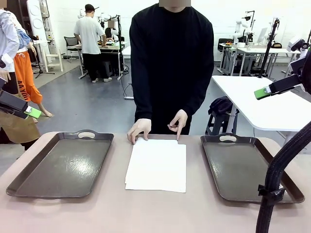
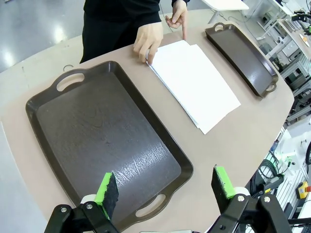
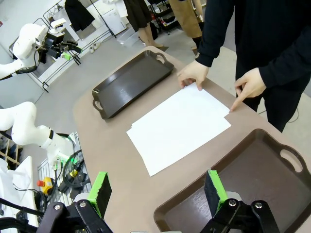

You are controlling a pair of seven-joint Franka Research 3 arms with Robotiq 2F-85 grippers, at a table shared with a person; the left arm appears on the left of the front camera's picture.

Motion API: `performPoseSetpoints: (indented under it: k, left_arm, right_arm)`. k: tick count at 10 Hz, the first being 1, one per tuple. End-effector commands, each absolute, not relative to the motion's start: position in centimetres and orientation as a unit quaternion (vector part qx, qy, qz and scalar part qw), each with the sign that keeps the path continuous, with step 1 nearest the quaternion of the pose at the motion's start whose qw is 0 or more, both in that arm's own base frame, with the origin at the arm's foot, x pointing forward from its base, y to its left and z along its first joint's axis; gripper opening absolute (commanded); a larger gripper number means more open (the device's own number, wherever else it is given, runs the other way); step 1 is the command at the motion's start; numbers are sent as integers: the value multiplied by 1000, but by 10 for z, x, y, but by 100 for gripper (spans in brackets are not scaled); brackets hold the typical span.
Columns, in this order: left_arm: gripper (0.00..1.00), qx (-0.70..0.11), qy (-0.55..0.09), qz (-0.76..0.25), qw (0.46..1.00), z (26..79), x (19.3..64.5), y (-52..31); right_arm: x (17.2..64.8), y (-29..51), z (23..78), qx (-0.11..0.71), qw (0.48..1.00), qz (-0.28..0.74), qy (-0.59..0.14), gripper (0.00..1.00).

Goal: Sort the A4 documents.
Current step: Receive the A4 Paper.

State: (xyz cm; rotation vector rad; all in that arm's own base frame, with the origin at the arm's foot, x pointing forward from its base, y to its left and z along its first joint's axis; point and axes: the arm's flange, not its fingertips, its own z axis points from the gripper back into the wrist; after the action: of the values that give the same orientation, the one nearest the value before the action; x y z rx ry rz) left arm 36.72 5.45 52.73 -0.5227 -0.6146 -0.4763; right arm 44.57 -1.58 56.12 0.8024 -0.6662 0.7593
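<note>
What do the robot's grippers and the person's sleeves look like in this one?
The left gripper and right gripper are black linkage frames, each with two fingers faced with bright green pads. A black ribbed cable hose rises near the front view's right edge. The person wears long black sleeves.
</note>
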Motion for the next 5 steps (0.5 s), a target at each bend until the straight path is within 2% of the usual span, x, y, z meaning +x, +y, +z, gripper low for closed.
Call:
performPoseSetpoints:
  k: [1, 5]
  left_arm:
    - [100, -258, -297, -231, 890, 527, 368, 56]
    - [100, -258, -297, -231, 890, 527, 368, 56]
  right_arm:
    - [446, -15, 561, 376, 798, 355, -310, 100]
    - [446, -15, 561, 376, 798, 355, -310, 100]
